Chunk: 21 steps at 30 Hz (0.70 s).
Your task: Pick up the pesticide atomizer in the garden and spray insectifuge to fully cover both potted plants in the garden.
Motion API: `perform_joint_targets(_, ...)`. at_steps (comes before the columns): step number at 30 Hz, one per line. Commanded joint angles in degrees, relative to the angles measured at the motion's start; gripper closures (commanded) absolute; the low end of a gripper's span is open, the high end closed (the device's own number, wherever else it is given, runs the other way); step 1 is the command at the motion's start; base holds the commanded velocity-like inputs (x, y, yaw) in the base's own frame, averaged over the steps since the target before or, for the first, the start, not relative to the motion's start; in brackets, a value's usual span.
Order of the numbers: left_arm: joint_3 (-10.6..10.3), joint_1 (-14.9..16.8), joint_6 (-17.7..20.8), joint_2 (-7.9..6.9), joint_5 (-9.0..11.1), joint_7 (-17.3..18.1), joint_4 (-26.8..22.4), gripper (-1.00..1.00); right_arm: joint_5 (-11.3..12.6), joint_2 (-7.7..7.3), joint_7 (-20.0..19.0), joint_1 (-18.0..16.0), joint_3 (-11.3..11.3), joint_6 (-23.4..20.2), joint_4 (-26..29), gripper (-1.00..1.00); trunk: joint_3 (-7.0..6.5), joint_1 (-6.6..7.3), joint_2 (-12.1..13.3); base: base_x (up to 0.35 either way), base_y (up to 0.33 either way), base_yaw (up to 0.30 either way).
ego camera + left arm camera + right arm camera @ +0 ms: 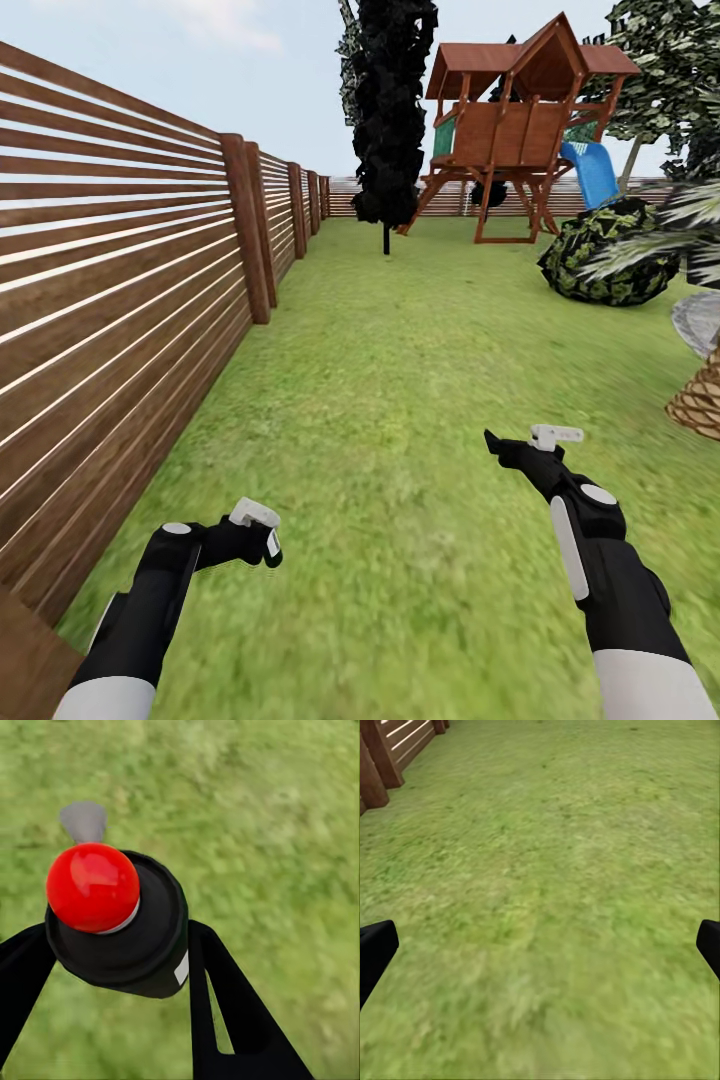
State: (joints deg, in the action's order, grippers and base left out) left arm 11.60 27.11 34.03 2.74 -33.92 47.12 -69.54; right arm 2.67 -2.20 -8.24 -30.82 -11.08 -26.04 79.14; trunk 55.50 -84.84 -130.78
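Looking forward over both arms, the head view shows the garden lawn (pixel 400 400) running beside a brown slatted wooden fence (pixel 120 280). On the lawn to the right of the fence stands a dark tree (pixel 392 110), and just past it a wooden playhouse (pixel 520 120) with a blue slide (pixel 597 172). A round dark bush (pixel 600 252) sits near the slide, and a scaly palm trunk (pixel 700 400) stands well away from the fence at the picture's edge. The left tool (pixel 262 535) hangs over the grass close to the fence; whether it holds anything cannot be told from here. The right tool (pixel 530 445) hangs farther from the fence.

In the left wrist view, the left tool's two black fingers (pixel 240 1012) are closed against the pesticide atomizer (pixel 127 930), a dark bottle seen end-on with a red cap and a small white label, above the grass.

In the right wrist view, the right tool's fingers (pixel 375 952) are spread wide with nothing between them, over lawn, with a corner of the fence (pixel 390 754) nearby.
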Motion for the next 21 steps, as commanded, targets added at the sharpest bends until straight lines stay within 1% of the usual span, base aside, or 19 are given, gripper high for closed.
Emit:
perform_joint_targets(1,0.18,0.05,0.25,0.07,-0.36,0.51,-0.07,1.0,0.25,0.0,-0.2,-0.03,-0.08,-0.34,0.06,-1.0,0.06,-0.03,-0.02,0.347,0.0,0.0)
perform_joint_targets(13,0.18,0.05,0.25,0.07,-0.36,0.51,-0.07,1.0,-0.04,-0.08,-0.2,-0.03,-0.03,-0.33,0.05,-1.0,0.06,-0.03,-0.02,0.347,0.0,0.0)
perform_joint_targets(21,0.19,0.05,0.25,0.07,-0.36,0.51,-0.07,1.0,-0.21,0.24,-0.22,-0.03,0.37,-0.33,0.05,-1.0,0.06,-0.03,-0.02,0.347,0.0,0.0)
